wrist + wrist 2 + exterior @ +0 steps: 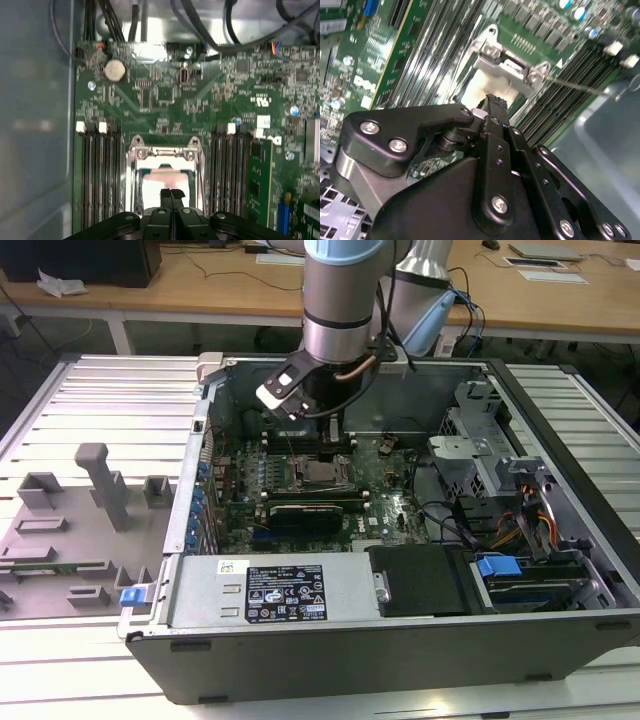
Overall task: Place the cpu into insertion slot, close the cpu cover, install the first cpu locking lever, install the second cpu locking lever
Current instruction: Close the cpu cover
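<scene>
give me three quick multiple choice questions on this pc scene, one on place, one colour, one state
1. Where is the gripper? A over the insertion slot; B over the drive bay; C outside the case.
2. What colour is the circuit board? A blue; B green; C red.
3. How do the jaws stand? A spread wide; B shut together; C clamped on a cable.
Answers: 1 A, it hangs above the silver-rimmed slot in both wrist views. 2 B, green surrounds the slot. 3 B, they meet in the first wrist view.

black label (288, 593) with white print on the power supply (200, 598), white sticker (233, 566) beside it, both too small to read
</scene>
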You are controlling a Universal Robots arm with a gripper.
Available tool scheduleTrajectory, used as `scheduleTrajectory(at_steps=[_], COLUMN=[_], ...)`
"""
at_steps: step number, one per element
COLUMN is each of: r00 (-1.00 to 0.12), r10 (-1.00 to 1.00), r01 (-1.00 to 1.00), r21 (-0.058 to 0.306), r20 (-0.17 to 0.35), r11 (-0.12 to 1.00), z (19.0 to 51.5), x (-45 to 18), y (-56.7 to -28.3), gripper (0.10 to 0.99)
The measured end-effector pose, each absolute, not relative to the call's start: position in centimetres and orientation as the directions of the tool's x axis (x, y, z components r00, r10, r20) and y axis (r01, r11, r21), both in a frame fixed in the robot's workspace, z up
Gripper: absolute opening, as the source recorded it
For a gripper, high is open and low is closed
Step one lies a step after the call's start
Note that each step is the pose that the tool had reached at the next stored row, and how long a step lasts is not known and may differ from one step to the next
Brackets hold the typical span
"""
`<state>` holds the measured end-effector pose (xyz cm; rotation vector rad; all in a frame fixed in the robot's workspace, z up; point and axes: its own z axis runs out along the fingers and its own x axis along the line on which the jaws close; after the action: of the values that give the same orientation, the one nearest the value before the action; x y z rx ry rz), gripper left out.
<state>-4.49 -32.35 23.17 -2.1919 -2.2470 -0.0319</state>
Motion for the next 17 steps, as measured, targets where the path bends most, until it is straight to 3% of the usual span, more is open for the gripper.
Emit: scheduleTrajectory(at_steps=[5,17], r00=[-0.032,-0.288], r10=[0.999,0.958], r01=[0.999,0.958], r21=[0.013,0.013], r20=[0.015,0.015], r11=[0.031,0.288], z=[23.16,23.10], x=[-4.68,-4.68], y=[-32.36,-32.36], gripper=[0.106,0.106])
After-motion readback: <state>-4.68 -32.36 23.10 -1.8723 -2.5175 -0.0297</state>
